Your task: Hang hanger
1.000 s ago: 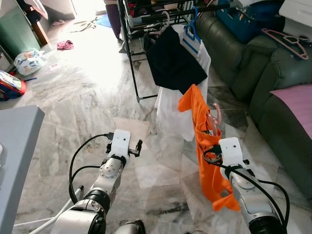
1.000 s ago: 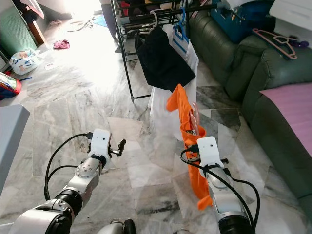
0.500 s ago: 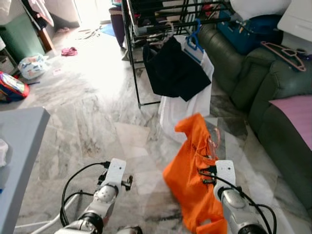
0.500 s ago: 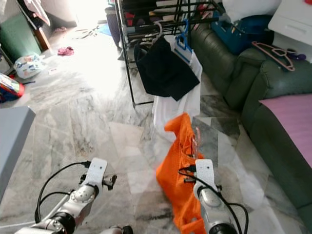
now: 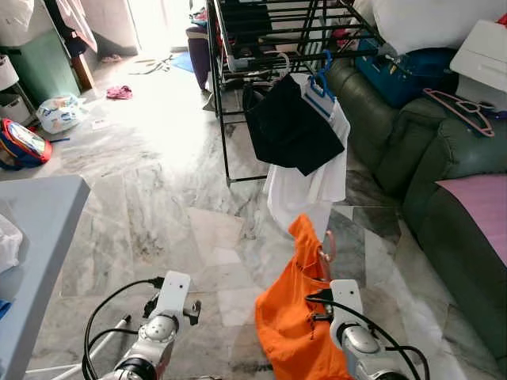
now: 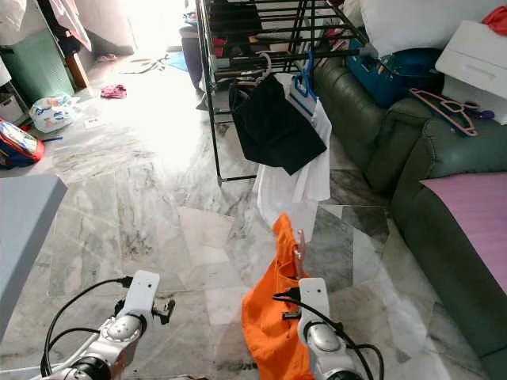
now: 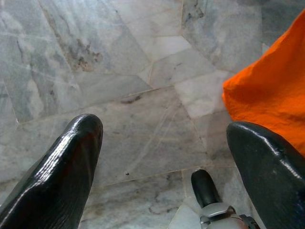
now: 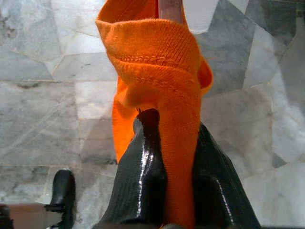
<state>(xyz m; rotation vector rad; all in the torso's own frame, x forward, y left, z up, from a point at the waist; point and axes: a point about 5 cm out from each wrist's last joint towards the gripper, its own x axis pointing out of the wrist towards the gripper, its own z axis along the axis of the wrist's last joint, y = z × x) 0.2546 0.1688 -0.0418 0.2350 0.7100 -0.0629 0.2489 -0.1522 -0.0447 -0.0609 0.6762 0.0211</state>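
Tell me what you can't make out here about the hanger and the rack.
- Hanger: only its pink hook shows in the eye views; the orange garment covers the rest.
- Right pincer: right wrist view, garment hides what the fingers pinch.
- Drying rack: top cut off by the frame edge.

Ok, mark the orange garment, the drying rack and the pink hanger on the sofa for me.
orange garment [image 5: 295,332]: left eye view, middle of the cloth that hangs from the right gripper.
drying rack [image 5: 223,119]: left eye view, its front upright black bar.
pink hanger [image 6: 444,106]: right eye view, its arm lying on the sofa back.
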